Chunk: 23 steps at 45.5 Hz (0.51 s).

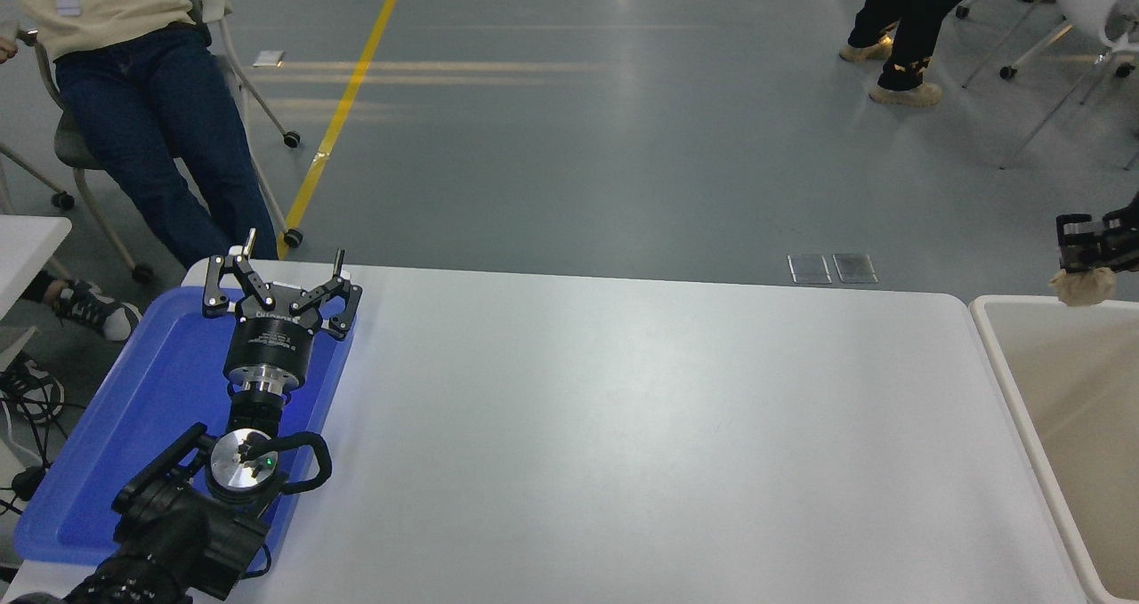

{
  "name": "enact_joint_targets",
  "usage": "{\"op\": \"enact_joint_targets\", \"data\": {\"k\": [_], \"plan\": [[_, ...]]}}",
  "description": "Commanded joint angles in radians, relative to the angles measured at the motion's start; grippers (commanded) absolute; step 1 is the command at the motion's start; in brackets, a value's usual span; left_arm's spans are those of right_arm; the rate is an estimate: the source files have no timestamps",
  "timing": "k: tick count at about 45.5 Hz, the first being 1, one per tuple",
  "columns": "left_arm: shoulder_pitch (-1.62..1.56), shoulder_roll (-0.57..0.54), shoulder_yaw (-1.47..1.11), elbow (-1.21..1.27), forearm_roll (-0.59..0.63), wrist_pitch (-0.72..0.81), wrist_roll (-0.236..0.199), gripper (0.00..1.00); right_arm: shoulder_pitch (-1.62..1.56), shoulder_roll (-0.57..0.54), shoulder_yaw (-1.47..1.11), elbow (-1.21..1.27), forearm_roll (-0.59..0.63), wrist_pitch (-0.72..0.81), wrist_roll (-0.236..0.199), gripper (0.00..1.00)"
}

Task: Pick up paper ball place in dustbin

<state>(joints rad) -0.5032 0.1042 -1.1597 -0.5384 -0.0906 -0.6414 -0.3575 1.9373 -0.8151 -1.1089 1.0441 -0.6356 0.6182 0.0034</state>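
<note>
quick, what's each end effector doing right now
Left end effector: open, empty, parked over the flat blue plastic tray.
Right end effector: closed on the crumpled tan paper ball, above the cream plastic dustbin.

Grey glossy floor (578,141) with yellow line (343,106), possibly tape.

I am looking at an industrial lab hall: grey painted floor (569,124) with a yellow lane line (351,97) running toward 11 o'clock, wheeled chairs (1068,44) standing at 1 o'clock.
</note>
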Motion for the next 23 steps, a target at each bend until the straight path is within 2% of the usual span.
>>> {"op": "enact_joint_targets", "data": {"k": [1, 6, 10, 14, 23], "plan": [[0.000, 0.000, 0.000, 0.000, 0.000, 0.000, 0.000, 1.00, -0.182, -0.049, 0.046, -0.222, -0.032, 0.028, 0.090, 0.00], [0.000, 0.000, 0.000, 0.000, 0.000, 0.000, 0.000, 1.00, -0.276, -0.049, 0.050, -0.323, -0.024, 0.028, 0.150, 0.00], [0.000, 0.000, 0.000, 0.000, 0.000, 0.000, 0.000, 1.00, -0.339, -0.050, 0.055, -0.381, -0.016, 0.026, 0.165, 0.00], [0.000, 0.000, 0.000, 0.000, 0.000, 0.000, 0.000, 1.00, -0.422, -0.061, 0.087, -0.449, -0.016, 0.026, 0.201, 0.00], [0.000, 0.000, 0.000, 0.000, 0.000, 0.000, 0.000, 1.00, -0.621, -0.058, 0.202, -0.634, -0.015, 0.017, 0.234, 0.00]]}}
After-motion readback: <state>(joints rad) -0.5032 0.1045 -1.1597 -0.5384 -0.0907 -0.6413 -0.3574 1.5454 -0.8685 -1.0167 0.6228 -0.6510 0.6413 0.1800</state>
